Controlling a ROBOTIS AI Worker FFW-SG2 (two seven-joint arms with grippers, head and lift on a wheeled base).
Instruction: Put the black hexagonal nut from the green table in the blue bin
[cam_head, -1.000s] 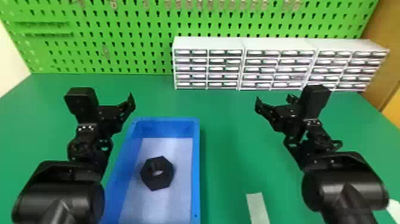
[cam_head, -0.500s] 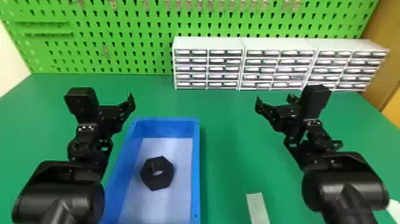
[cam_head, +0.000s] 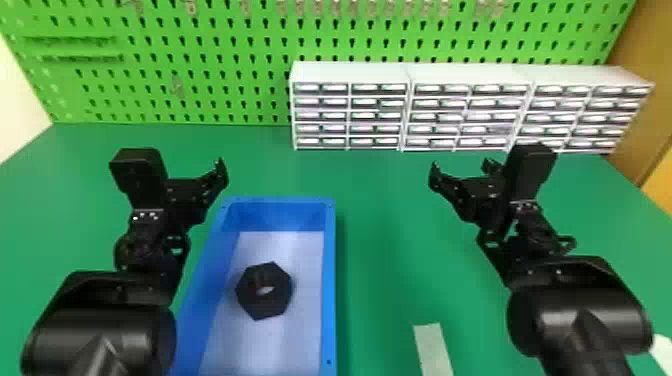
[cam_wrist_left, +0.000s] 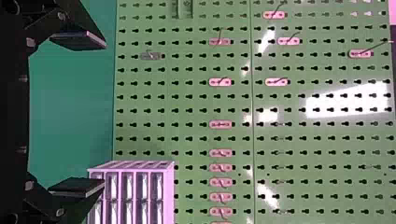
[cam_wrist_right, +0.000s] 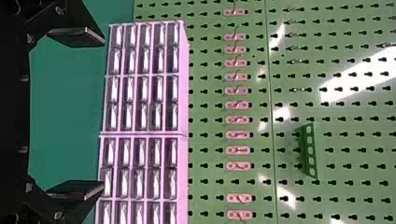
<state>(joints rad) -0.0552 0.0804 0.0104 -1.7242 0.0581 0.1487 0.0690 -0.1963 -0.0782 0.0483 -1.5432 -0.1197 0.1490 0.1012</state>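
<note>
Starting on the left, the black two-fingered left gripper (cam_head: 197, 190) is seen by the far left corner of the bin, and in its wrist view (cam_wrist_left: 104, 114) the fingers are spread wide, with nothing held between them. Next comes the blue rectangular plastic bin (cam_head: 329, 280), set on the green table (cam_head: 390, 225), and there it is: the black hexagonal nut (cam_head: 272, 302) is laid inside, on the pale bin floor, its hole showing, closer to the left wall than the right and touched by neither gripper. Behind, the green perforated pegboard (cam_head: 200, 100) is stretched along the far side, with white multi-drawer cabinets (cam_head: 350, 72) lined up before it from the middle to the right. Nearer, right of the bin, a pale flat strip (cam_head: 434, 350) is laid down. Over on the right, the black right gripper (cam_head: 462, 172) is held well apart from the bin, its fingers parted too, nothing gripped.
</note>
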